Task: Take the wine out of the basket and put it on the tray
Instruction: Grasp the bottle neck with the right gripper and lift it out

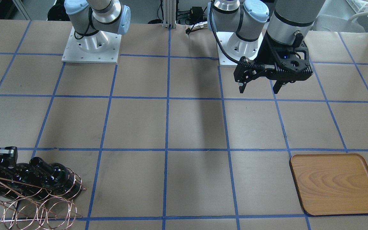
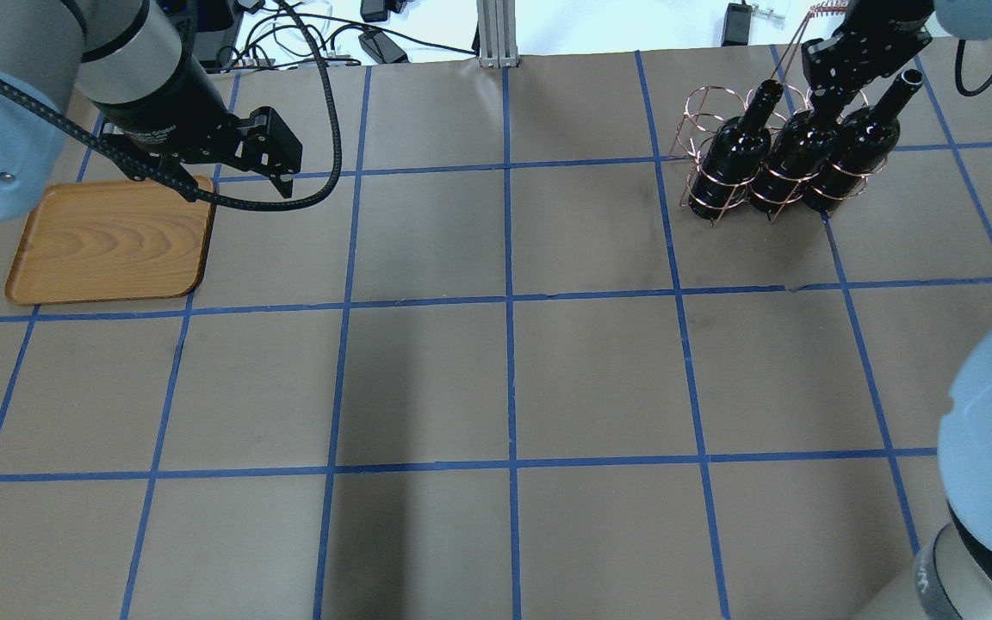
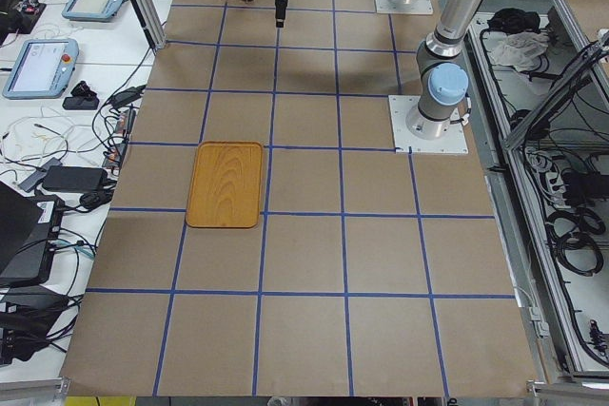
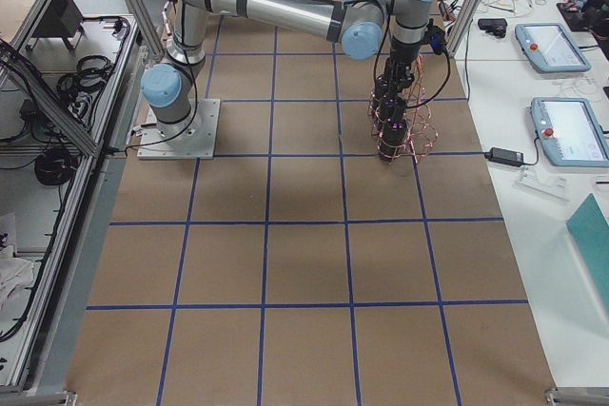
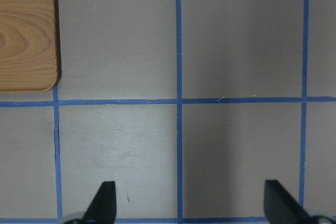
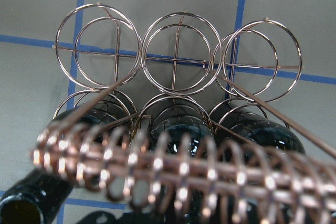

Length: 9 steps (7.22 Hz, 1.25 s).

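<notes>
Plainly the right gripper is nearest, poised on the neck of the middle wine upright in the basket, its grip unreadable, while the spread left gripper hovers by the tray.

Figure: my left arm and right arm. Both have silver-grey tubular links, pale-blue joint caps and black bands at the seams. Each pedestal stands on a square white base plate dotted with small screw holes. The left tool is matt black, with a ribbed housing, a small blue light and two short fingers. A braided black cable runs to it.
</notes>
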Motion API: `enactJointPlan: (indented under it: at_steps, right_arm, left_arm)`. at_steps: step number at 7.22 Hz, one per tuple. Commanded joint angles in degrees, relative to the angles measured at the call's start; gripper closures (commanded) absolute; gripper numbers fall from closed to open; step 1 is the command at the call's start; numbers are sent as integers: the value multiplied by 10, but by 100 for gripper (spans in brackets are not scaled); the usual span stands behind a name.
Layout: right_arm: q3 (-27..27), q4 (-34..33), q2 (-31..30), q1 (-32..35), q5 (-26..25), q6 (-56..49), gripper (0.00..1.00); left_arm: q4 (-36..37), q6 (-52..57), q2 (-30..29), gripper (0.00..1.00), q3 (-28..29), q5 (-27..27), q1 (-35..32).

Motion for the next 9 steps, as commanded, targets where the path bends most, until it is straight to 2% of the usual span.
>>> enactJointPlan:
  at_steps: [1,3,4,5,6,8,9]
  right_arm:
    - [-32,73,-50,3,-1,5,92]
    - [-37,163,-116,8,-36,7,92]
    - [-25,207,-139,22,-41,54,92]
    - [10,221,-156,62,-36,136,94]
    - [46,204,-160,117,-39,205,96]
    - [68,172,-149,217,-30,348,96]
    - [75,148,-132,263,-25,405,100]
  left_arm:
    - [0,1,0,0,0,0,1]
    - [0,1,0,0,1,0,2]
    - [-1,1,2,0,1,1,10]
    - [-1,0,2,0,1,3,12]
    - [-1,1,2,0,1,3,13]
    - [-1,1,2,0,4,4,38]
    - [-4,2,2,0,8,12,73]
